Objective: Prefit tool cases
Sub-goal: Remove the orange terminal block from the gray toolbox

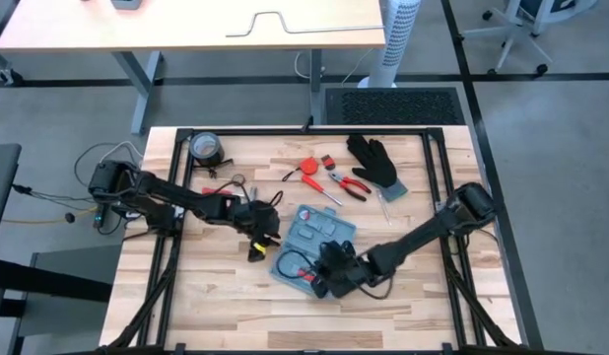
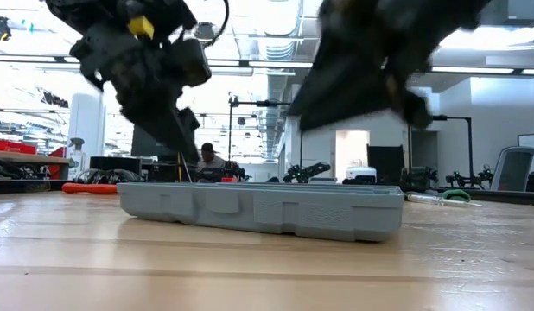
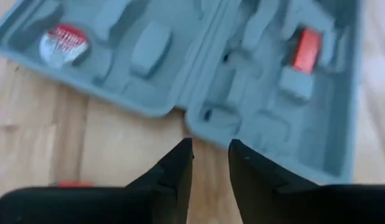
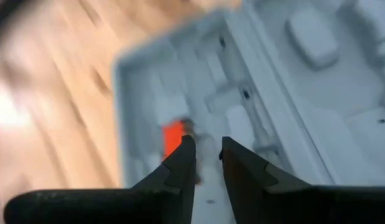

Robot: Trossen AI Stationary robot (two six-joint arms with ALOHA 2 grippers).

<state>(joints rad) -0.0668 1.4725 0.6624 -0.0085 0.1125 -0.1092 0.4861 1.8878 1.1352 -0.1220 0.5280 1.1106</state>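
Tool case (image 1: 319,242) lies opened flat near the middle of the wooden table (image 1: 226,306), both halves face up. Light-blue plastic, rounded corners, grey-blue moulded slots inside; from the low view it reads as a low flat slab with ribbed side walls (image 2: 267,210). Table is pale butcher-block planks with a black frame round the edge.

Left gripper (image 1: 257,240) sits just beside the case's left edge, fingers a narrow gap apart and holding nothing; the left wrist view shows them (image 3: 210,163) over bare wood right at the case hinge notch. Right gripper (image 1: 329,268) is over the near half of the case, fingers also a narrow gap apart, nothing between them; right wrist view puts them (image 4: 207,158) above the slots by a small orange piece (image 4: 172,138).

Inside the case: a round red-and-white label (image 3: 63,41) in one half, an orange-red block (image 3: 306,48) in a slot of the other. Remaining slots look unfilled.

Around it: black glove (image 1: 372,160) at the far right, red-handled pliers (image 1: 350,184) and another red tool (image 1: 308,169) beyond the case, a tape roll (image 1: 205,149) at the far left corner. A person (image 2: 208,157) sits far back in the room in the low view.
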